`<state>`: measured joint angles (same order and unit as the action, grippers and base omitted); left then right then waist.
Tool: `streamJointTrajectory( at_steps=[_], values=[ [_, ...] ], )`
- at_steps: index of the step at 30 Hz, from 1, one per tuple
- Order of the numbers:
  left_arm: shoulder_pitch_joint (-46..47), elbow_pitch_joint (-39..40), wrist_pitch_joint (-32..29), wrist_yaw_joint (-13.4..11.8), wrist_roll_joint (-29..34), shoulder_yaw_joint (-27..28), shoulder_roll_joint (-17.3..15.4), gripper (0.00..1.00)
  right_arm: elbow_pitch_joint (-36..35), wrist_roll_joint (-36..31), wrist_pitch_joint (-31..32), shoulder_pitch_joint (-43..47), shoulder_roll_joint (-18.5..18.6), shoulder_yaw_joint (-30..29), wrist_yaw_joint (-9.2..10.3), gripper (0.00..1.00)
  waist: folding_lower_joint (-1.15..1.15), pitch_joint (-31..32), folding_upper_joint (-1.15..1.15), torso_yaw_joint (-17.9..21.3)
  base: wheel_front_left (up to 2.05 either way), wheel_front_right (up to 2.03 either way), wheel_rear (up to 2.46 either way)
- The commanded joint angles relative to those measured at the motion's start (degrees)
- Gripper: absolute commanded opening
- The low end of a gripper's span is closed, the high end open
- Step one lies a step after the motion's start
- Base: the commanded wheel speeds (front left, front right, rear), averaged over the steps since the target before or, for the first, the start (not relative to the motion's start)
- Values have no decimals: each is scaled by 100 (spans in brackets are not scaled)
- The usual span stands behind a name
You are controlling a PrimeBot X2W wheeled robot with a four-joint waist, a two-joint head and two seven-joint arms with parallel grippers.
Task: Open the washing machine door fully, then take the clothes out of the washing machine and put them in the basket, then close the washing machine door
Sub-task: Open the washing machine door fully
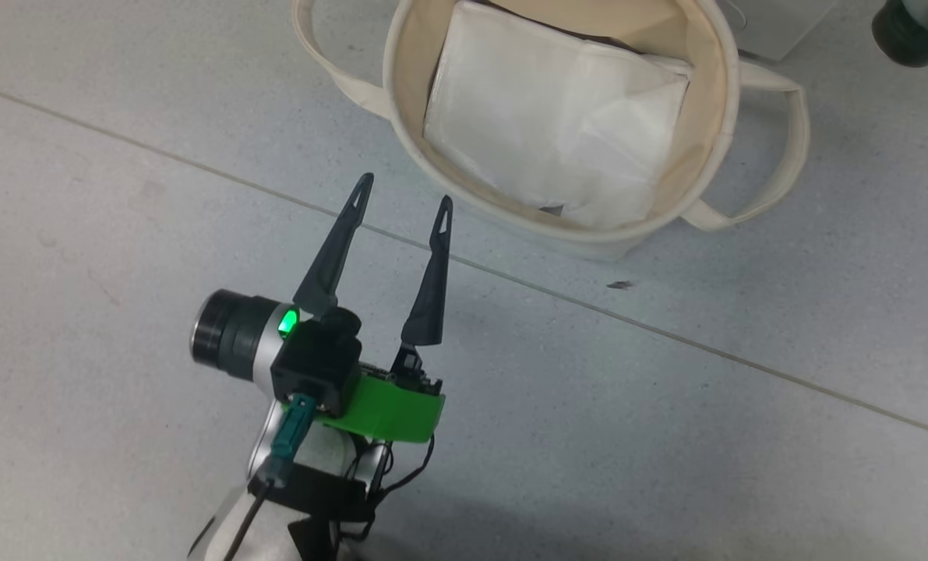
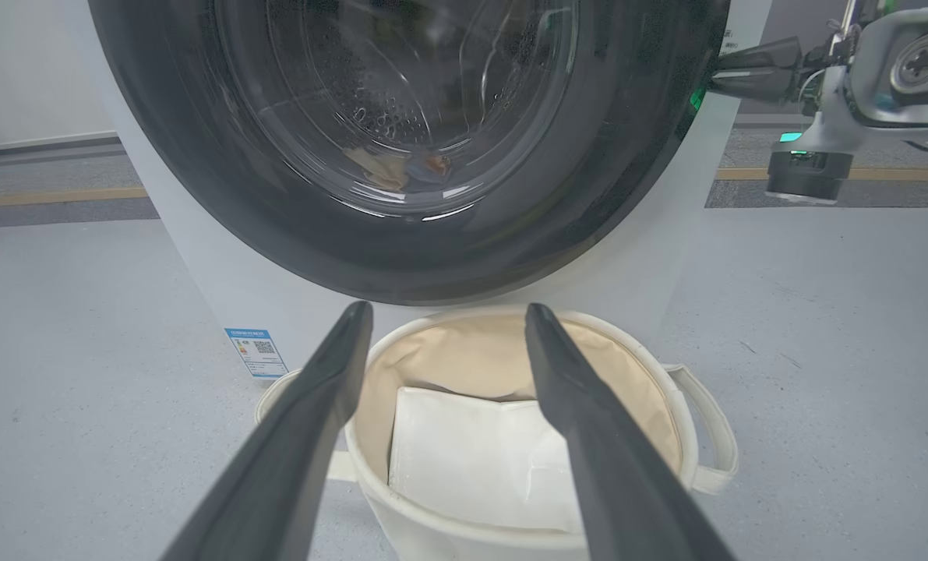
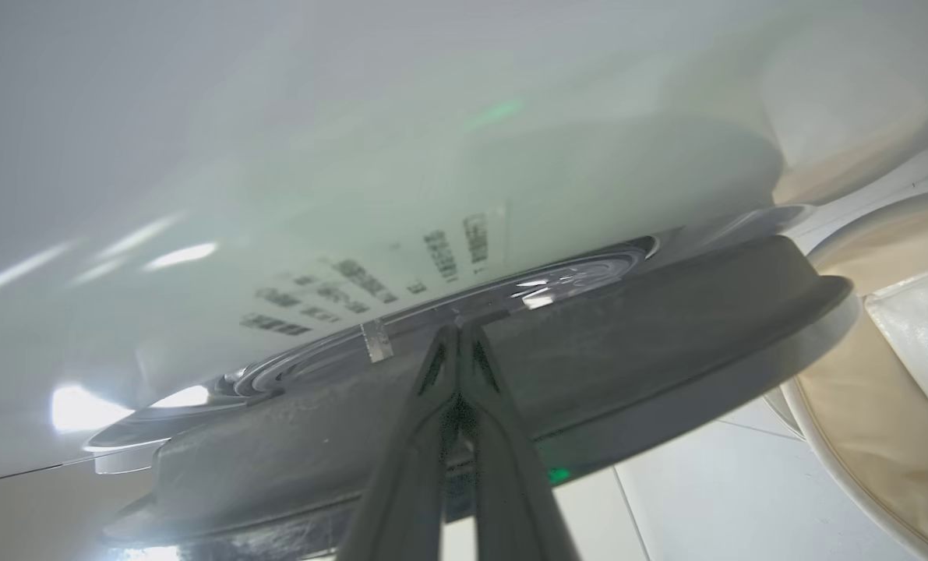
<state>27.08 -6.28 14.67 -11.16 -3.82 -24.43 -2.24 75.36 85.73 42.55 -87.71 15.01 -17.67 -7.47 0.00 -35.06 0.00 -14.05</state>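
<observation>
R gripper [image 3: 457, 331] fingers pressed together, tips at washing machine door [image 3: 627, 343] rim. You hook edge, pull slow along hinge arc, no jerk. L gripper [image 1: 406, 189] spread, basket [image 1: 392, 86] just beyond tips; clothes [image 2: 401, 167] behind glass

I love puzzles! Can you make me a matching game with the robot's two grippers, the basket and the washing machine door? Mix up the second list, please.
Things:
1. left gripper
2. right gripper
3. basket
4. washing machine door

What fits:
A. fingers pressed together
B. has a white folded sheet inside
C. fingers spread apart
D. glossy black ring around clear glass

Right pairs: 1-C, 2-A, 3-B, 4-D.
</observation>
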Motion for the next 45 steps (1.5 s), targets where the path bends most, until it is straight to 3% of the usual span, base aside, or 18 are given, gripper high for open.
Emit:
streamJointTrajectory(
  at_steps=[1, 15, 28, 35, 40, 45],
  values=[
    [44, 190, 33, -34, -49, 134, -65, 100, -141, 7, 178, -140, -301, 8, -2, 0, 0, -21, 0, -7, 0, 0, 0],
    [5, 168, 33, -53, -91, 204, -65, 100, -141, -42, 576, 365, -517, -8, -2, 0, 0, 147, 0, -3, 0, 0, 0],
    [-211, 165, 33, -49, -125, 325, -64, 100, -141, -297, 1065, 1078, -1091, 307, -2, 0, 0, 590, 0, -23, 0, 0, 0],
    [-327, 131, 33, -63, -174, 424, -64, 100, -141, -336, 1242, 1702, -1206, 490, -2, 0, 0, 800, 0, -111, 0, 0, 0],
    [-435, 88, 33, -62, -221, 495, -64, 100, -141, -77, 1581, 1990, -1211, 940, -2, 0, 0, 977, 0, -242, 0, 0, 0],
    [-543, 55, 33, -44, -241, 567, -64, 100, -141, 622, 1712, 2073, -1212, 1465, -2, 0, 0, 1082, 0, -307, 0, 0, 0]
  ],
)
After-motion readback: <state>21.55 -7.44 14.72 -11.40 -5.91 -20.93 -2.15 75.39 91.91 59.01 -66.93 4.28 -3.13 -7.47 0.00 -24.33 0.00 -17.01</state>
